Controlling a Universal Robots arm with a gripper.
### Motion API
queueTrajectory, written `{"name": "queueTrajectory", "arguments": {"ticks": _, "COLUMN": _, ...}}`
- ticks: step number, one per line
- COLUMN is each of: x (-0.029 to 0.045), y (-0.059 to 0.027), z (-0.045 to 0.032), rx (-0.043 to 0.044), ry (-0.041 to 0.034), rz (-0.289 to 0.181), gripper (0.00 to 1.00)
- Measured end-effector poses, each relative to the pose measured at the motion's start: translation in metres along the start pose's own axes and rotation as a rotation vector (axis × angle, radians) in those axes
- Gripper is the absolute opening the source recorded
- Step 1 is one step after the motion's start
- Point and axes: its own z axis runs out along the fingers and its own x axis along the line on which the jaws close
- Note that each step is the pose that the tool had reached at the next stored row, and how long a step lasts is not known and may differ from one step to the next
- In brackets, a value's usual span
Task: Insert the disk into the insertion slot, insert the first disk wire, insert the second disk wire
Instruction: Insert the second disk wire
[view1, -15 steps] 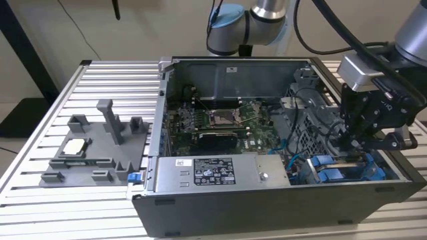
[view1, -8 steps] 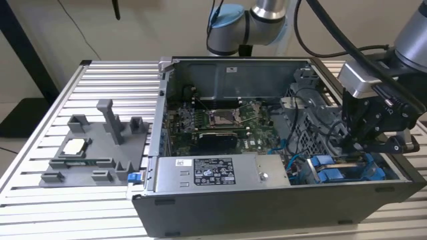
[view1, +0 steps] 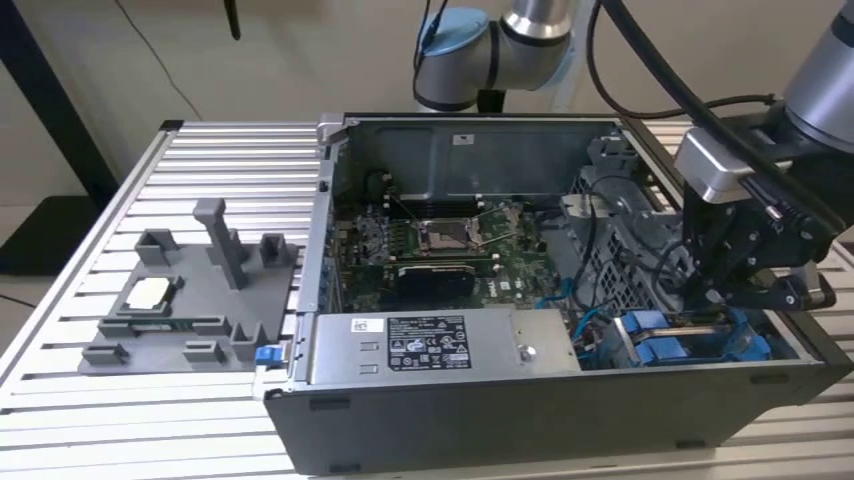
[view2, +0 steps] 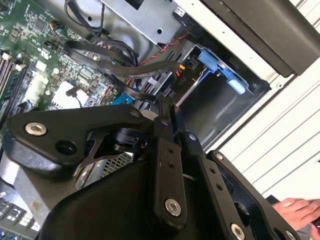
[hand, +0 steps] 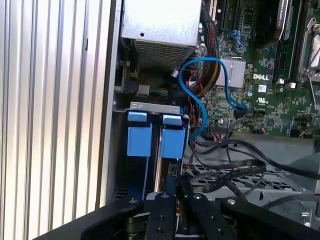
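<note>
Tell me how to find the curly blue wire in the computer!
Look inside the open case, at the green board beside the silver box. The blue wire loops over the board's edge, above two blue tabs. Its neighbours are black, red or yellow; it alone is bright blue.

Silver/blue arm (view1: 514, 35), black screwed jaws.

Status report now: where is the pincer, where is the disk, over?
Pincer low inside case, above blue carriers in drive cage. Disk itself not discernible. Loose black cables beside pincer.
</note>
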Motion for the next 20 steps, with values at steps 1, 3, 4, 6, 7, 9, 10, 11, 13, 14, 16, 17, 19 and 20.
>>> {"name": "queueTrajectory", "arguments": {"ticks": 1, "x": 0.0001, "y": -0.0001, "z": 0.0014, "rx": 0.0001, "ry": -0.0002, "rz": 0.0, "gripper": 0.16}}
{"name": "queueTrajectory", "arguments": {"ticks": 3, "x": 0.0003, "y": -0.001, "z": 0.0032, "rx": 0.0001, "ry": 0.0, "rz": 0.0, "gripper": 0.16}}
{"name": "queueTrajectory", "arguments": {"ticks": 4, "x": 0.0005, "y": -0.0017, "z": 0.0037, "rx": 0.0001, "ry": 0.0001, "rz": 0.0, "gripper": 0.16}}
{"name": "queueTrajectory", "arguments": {"ticks": 6, "x": 0.0007, "y": -0.0036, "z": 0.0045, "rx": 0.0001, "ry": 0.0001, "rz": 0.0, "gripper": 0.16}}
{"name": "queueTrajectory", "arguments": {"ticks": 7, "x": 0.0007, "y": -0.0039, "z": 0.0052, "rx": 0.0001, "ry": -0.0001, "rz": 0.0, "gripper": 0.16}}
{"name": "queueTrajectory", "arguments": {"ticks": 9, "x": 0.0009, "y": -0.0039, "z": 0.0072, "rx": 0.0002, "ry": -0.0001, "rz": 0.0, "gripper": 0.16}}
{"name": "queueTrajectory", "arguments": {"ticks": 10, "x": 0.0009, "y": -0.0039, "z": 0.0082, "rx": 0.0002, "ry": 0.0, "rz": 0.0, "gripper": 0.16}}
{"name": "queueTrajectory", "arguments": {"ticks": 11, "x": 0.001, "y": -0.0039, "z": 0.009, "rx": 0.0002, "ry": 0.0002, "rz": 0.0, "gripper": 0.16}}
{"name": "queueTrajectory", "arguments": {"ticks": 13, "x": 0.0011, "y": -0.0039, "z": 0.0109, "rx": 0.0002, "ry": -0.0006, "rz": 0.0, "gripper": 0.16}}
{"name": "queueTrajectory", "arguments": {"ticks": 14, "x": 0.0012, "y": -0.0039, "z": 0.0119, "rx": 0.0002, "ry": -0.0006, "rz": 0.0, "gripper": 0.16}}
{"name": "queueTrajectory", "arguments": {"ticks": 16, "x": 0.0015, "y": -0.0037, "z": 0.0152, "rx": 0.0001, "ry": -0.0006, "rz": 0.0, "gripper": 0.16}}
{"name": "queueTrajectory", "arguments": {"ticks": 17, "x": 0.0016, "y": -0.0037, "z": 0.0166, "rx": 0.0001, "ry": 0.0002, "rz": 0.0, "gripper": 0.16}}
{"name": "queueTrajectory", "arguments": {"ticks": 19, "x": 0.0015, "y": -0.0038, "z": 0.017, "rx": 0.0003, "ry": -0.0022, "rz": 0.0, "gripper": 0.17}}
{"name": "queueTrajectory", "arguments": {"ticks": 20, "x": 0.0014, "y": -0.0039, "z": 0.014, "rx": 0.0003, "ry": -0.0038, "rz": 0.0, "gripper": 0.17}}
